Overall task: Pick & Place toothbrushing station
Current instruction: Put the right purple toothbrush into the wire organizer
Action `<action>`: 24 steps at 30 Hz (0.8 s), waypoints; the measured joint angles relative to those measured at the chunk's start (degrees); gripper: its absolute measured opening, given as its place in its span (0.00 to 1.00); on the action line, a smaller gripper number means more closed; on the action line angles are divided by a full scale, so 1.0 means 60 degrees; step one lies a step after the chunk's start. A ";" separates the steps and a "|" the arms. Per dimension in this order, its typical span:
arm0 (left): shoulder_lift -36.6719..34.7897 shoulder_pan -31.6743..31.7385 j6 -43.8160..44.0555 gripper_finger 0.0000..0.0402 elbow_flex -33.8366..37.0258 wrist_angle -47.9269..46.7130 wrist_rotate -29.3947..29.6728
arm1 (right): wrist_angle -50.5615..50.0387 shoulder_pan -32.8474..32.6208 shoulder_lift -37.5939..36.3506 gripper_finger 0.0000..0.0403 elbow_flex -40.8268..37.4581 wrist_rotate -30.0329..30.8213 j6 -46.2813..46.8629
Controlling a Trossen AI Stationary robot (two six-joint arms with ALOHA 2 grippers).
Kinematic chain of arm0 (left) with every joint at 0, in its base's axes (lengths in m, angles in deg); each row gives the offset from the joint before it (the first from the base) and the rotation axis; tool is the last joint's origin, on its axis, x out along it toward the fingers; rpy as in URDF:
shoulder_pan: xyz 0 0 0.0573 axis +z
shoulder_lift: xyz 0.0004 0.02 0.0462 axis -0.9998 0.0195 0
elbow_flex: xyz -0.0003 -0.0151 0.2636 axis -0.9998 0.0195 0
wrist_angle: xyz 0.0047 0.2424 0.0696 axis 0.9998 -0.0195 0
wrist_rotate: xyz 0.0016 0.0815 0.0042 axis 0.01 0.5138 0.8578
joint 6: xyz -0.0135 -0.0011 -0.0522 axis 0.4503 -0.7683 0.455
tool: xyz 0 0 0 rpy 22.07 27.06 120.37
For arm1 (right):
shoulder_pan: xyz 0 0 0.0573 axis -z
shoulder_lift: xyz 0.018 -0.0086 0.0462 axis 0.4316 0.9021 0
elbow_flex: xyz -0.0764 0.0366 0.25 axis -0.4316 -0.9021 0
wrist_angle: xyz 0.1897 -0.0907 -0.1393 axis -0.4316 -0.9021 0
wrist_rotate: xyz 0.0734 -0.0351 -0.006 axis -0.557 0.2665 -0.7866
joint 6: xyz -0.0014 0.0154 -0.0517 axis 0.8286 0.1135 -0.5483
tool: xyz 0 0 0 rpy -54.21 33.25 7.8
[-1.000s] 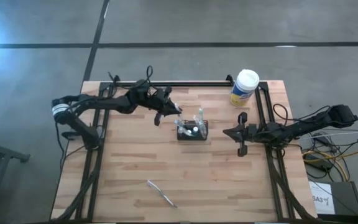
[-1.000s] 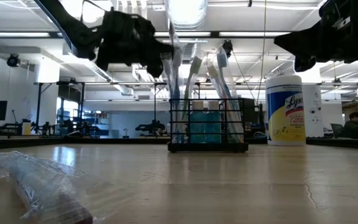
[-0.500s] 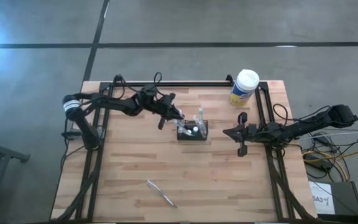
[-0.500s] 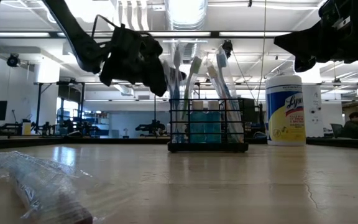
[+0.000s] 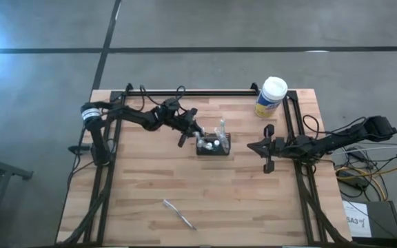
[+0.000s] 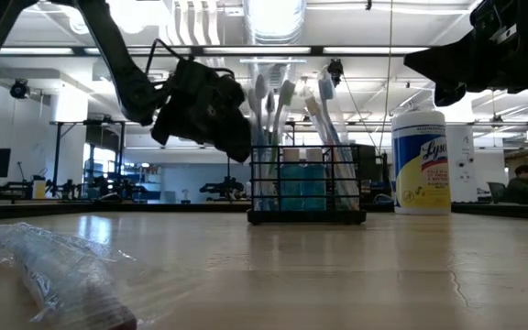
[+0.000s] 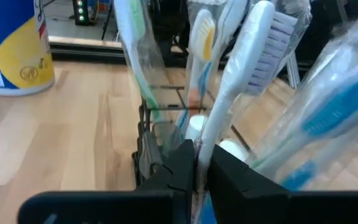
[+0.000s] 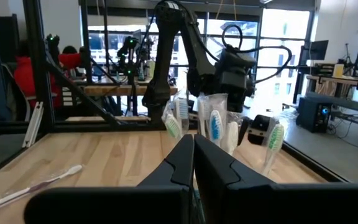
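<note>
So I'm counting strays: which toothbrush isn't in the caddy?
The wrapped toothbrush lying flat near the table's front edge; the others stand upright in the black caddy by the left gripper.

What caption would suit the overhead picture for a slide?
Left gripper lowered beside the black toothbrush caddy mid-table, while the right gripper waits apart.

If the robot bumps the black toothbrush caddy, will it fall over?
Probably not. The caddy is open wire, likely light, and its toothbrushes stand far above its rim, but the two filled bottles keep its weight low. Its flat base might slide on the smooth table.
</note>
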 joint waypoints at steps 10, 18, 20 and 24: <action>-0.0650 -0.0141 0.0331 0.23 0.0030 -0.0147 0.0015 | -0.0002 0.0000 0.0000 0.02 0.0000 0.0000 0.0002; -0.0839 -0.0157 0.0345 0.49 0.0041 -0.0127 0.0019 | 0.0009 0.0000 0.0000 0.02 0.0000 0.0000 0.0071; -0.0886 -0.0157 0.0349 0.56 0.0037 -0.0134 0.0028 | 0.0009 0.0000 0.0000 0.02 0.0000 0.0000 0.0108; -0.0947 -0.0157 0.0354 0.66 0.0041 -0.0108 0.0044 | 0.0013 0.0000 0.0000 0.02 0.0000 0.0001 0.0186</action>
